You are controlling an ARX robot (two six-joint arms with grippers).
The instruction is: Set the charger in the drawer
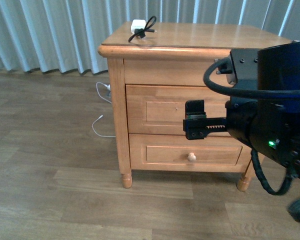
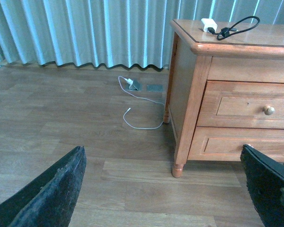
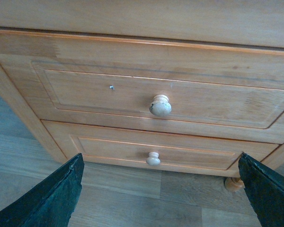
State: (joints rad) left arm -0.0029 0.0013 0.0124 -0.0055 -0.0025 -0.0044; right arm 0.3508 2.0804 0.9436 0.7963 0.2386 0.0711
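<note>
Right fingers (image 1: pixel 194 107) face shut drawer (image 3: pixel 109 99) — charger (image 1: pixel 138 25) trails cable rightward.

I had the front camera on the robot's body, facing the desk (image 1: pixel 205 35) from mid range, slightly above its top. Left wrist camera sat low and further back, off the desk's left front corner, catching floor (image 2: pixel 61 123) and curtain (image 2: pixel 85 28) too. Right wrist camera was close up on the drawer (image 3: pixel 85 94) fronts. All three shared that upper drawer.
</note>
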